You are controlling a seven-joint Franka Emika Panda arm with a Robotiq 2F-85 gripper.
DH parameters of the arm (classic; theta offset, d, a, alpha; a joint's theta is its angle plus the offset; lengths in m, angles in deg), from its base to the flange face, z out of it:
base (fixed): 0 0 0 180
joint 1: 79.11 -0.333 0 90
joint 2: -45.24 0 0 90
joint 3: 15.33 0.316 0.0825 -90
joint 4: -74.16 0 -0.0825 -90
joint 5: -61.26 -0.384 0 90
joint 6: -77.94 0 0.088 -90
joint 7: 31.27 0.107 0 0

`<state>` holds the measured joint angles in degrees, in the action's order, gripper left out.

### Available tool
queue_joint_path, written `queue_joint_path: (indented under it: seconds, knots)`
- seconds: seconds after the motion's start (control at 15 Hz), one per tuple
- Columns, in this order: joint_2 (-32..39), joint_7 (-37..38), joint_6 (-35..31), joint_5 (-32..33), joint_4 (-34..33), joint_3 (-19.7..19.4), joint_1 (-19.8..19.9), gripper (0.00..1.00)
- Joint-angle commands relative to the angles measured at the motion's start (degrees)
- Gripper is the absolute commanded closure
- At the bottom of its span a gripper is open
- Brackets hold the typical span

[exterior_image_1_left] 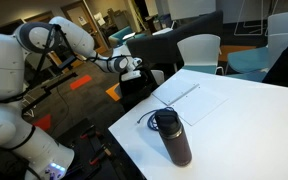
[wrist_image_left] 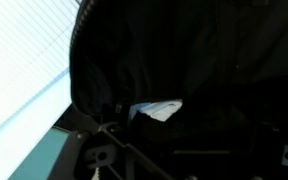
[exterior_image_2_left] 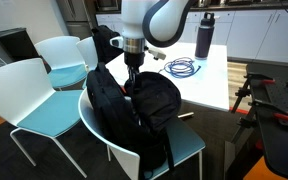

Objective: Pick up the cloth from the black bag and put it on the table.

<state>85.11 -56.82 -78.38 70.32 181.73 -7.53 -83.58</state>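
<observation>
A black bag (exterior_image_2_left: pixel 134 108) sits on a chair beside the white table (exterior_image_2_left: pixel 209 80); it also shows in an exterior view (exterior_image_1_left: pixel 134 92). In the wrist view the bag (wrist_image_left: pixel 214 60) fills the frame, and a small patch of light cloth (wrist_image_left: pixel 162 110) shows in its dark opening. My gripper (exterior_image_2_left: pixel 134 76) points straight down at the top of the bag, and it shows by the table's edge in an exterior view (exterior_image_1_left: pixel 134 68). In the wrist view its jaws (wrist_image_left: pixel 189 160) are spread wide and hold nothing; the cloth lies just beyond them.
A dark bottle (exterior_image_1_left: pixel 172 138) and a coiled blue cable (exterior_image_1_left: pixel 149 120) lie on the table; both also show in an exterior view, the bottle (exterior_image_2_left: pixel 204 37) and the cable (exterior_image_2_left: pixel 181 68). White and teal chairs (exterior_image_2_left: pixel 34 95) stand around the bag's chair (exterior_image_2_left: pixel 189 145).
</observation>
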Motion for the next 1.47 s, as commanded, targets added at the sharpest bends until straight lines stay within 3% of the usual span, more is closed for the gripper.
queue_joint_path:
  seconds: [0.0, 1.2, 1.27, 1.4]
  knots:
    - [3.5, -2.6, 0.8, 2.2, -4.1, 1.7, 1.3, 0.00]
    - [11.9, -3.1, -4.0, 3.1, -9.6, 2.8, 2.7, 0.00]
    - [12.2, -3.1, -4.1, 3.2, -9.9, 2.8, 2.6, 0.25]
    - [12.7, -3.0, -4.0, 3.2, -10.5, 2.8, 2.5, 0.32]
